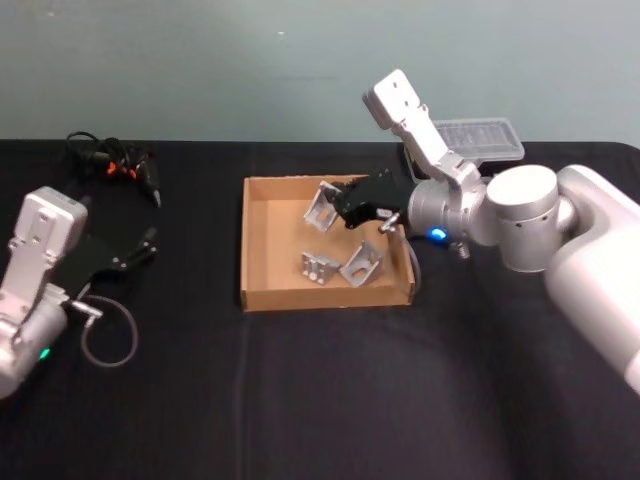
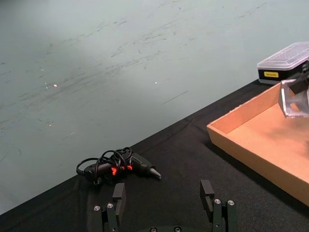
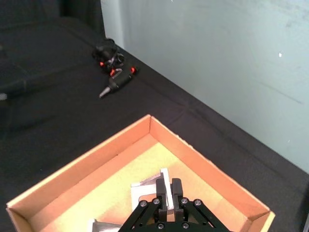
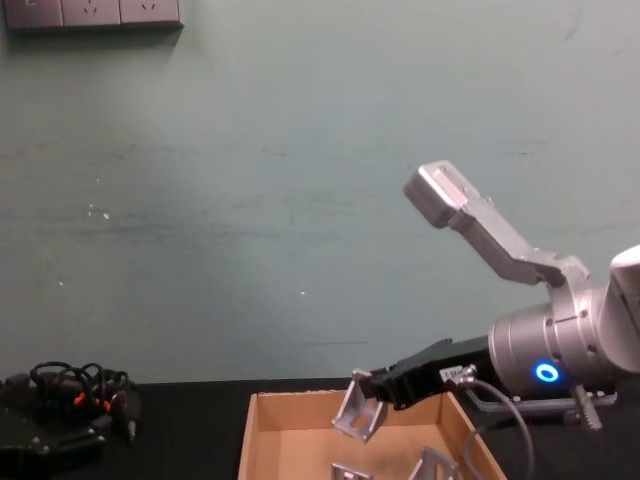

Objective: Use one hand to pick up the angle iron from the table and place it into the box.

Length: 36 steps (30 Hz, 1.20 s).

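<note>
On the far left of the desk (image 1: pixel 300 400) the left tool (image 1: pixel 140 250) sits idle just above the black top, its fingers (image 2: pixel 207 193) spread wide with nothing between them. Behind it, near the back edge, lies a small black hot glue gun with orange marks and a coiled cord, its tip pointing toward the box.

The box (image 1: pixel 260 298) stands at the middle of the desk. Two angle irons rest on its floor near the front wall: one (image 1: pixel 320 266) lying flat, the other (image 1: pixel 362 261) just to its right, tipped up on an edge. They are close together; whether they touch I cannot tell.

The right tool (image 1: pixel 338 208) reaches in from the right over the box's back half. Its fingers are closed onto a third angle iron (image 1: pixel 322 205), pinching one flange, as the right wrist view shows with the plate (image 3: pixel 164 189) clamped between the pads. From the chest, this iron (image 4: pixel 357 408) hangs at about the height of the box's rim, clear of the floor, tilted, with its free flange slanting down and leftward away from the tool. Its length runs roughly front to back across the box.

Behind the right arm, at the back of the desk, lies a clear-lidded black case (image 1: pixel 485 140).
</note>
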Each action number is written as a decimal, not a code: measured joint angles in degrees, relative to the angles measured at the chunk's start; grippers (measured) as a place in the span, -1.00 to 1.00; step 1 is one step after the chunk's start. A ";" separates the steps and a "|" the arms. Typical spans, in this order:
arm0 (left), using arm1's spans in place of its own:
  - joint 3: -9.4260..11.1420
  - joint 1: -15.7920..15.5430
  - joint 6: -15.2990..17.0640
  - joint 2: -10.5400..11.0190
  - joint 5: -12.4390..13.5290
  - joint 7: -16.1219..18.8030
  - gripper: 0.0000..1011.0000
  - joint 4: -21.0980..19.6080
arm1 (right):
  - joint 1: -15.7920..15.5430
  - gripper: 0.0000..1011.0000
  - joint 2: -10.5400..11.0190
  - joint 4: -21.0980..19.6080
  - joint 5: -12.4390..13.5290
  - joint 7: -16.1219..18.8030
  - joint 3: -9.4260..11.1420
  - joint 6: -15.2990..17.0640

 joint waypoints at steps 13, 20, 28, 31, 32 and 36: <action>0.00 0.00 0.00 0.00 0.00 0.00 1.00 0.00 | 1.11 -0.84 -2.75 6.65 -2.21 1.24 0.46 -0.98; 0.00 0.00 0.00 0.00 0.00 0.00 1.00 0.00 | 0.72 -0.84 -2.82 6.67 -3.04 1.68 1.09 -0.32; 0.00 0.00 0.00 0.00 0.00 0.00 1.00 0.00 | 0.16 -0.45 -2.84 6.21 -3.68 2.39 2.20 -0.24; 0.00 0.00 0.00 0.00 0.00 0.00 1.00 0.00 | -0.33 -0.24 -2.64 5.34 -3.79 2.35 2.71 -0.39; 0.00 0.00 0.00 0.00 0.01 0.00 1.00 0.00 | -0.84 -0.17 -2.39 4.42 -3.80 2.30 3.16 -0.48; 0.00 0.00 0.00 0.00 0.01 0.00 1.00 0.00 | -2.69 0.12 -1.33 0.71 -3.67 1.45 4.60 -0.55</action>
